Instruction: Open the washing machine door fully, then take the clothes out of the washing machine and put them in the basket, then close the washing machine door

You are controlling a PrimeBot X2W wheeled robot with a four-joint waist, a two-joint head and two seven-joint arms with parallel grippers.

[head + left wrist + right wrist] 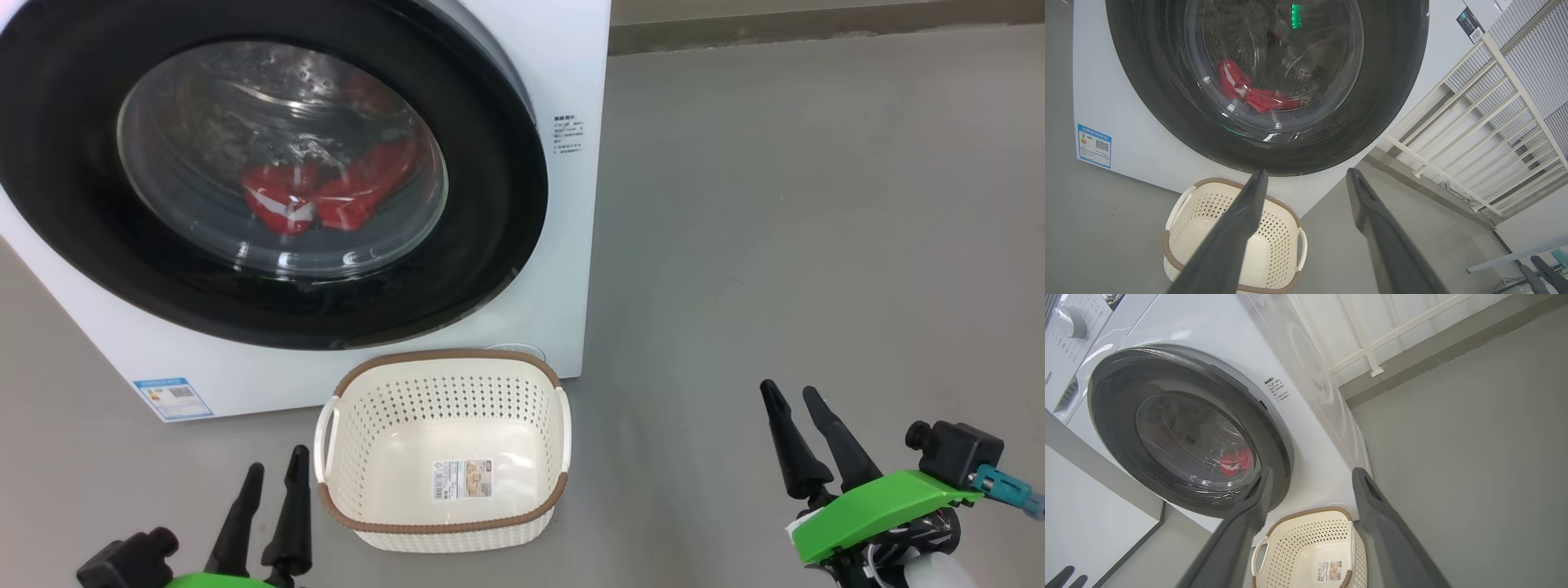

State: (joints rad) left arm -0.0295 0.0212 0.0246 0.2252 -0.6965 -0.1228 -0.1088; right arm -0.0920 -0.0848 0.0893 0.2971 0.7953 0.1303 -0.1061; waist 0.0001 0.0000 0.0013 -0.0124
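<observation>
So, not opened yet: looking at the washing machine door [277, 314] shut flush on the washing machine [571, 98], with the clothes [318, 196] lying as a red heap low down behind its glass [204, 106]. Got the basket [445, 357] parked on the floor [816, 204] just in front of the machine, under the door's lower right, holding only its paper label [463, 478]. Got both pairs of fingers spread apart and gripping nothing. Spotted the left gripper [277, 458] low down just beside the basket's left handle, almost straight under the door. Spotted the right gripper [789, 387] well off over bare floor, so up and to the left from there to reach the door's right edge. Calling the left arm nearer to the door overall, though probably better to use the right one for hooking that right rim. Worth noting from the right wrist view: a small dark notch [1262, 404] in the rim next to the printed text [1278, 390], maybe the pull spot, can't tell. Much plainer there than from the head camera. Getting a white railing [1474, 134] beside the machine from the left wrist view instead.
</observation>
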